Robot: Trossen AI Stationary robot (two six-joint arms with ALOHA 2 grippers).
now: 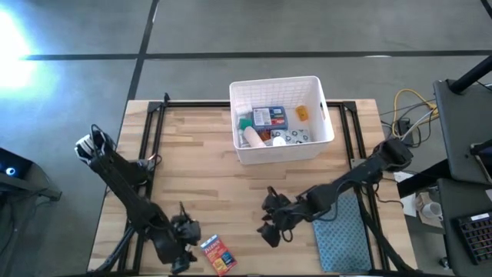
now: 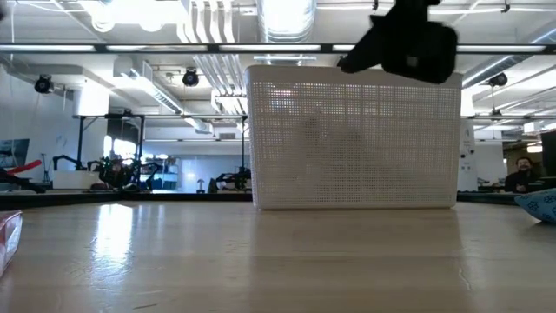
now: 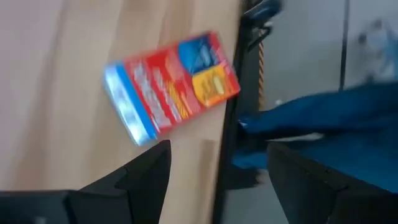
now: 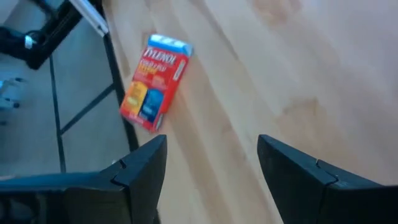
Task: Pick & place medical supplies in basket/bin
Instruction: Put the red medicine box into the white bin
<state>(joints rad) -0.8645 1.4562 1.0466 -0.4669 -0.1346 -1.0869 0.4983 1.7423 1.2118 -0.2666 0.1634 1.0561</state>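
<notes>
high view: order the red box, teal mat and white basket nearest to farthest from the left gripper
From the left gripper, at the table's near edge:
1. Red box, just beside it, on its right.
2. Teal mat, across at the right arm's side.
3. White basket, at the far middle.

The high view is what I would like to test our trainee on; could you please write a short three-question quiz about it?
1. True or false: the red box lies inside the white basket.
2. Which tool is nearest the red box: A) left tool, B) right tool?
3. Fill in: the teal-grey mat lies at the table's near ____ corner.

Key: 1. False, it lies on the table near the front edge. 2. A. 3. Right.
</notes>
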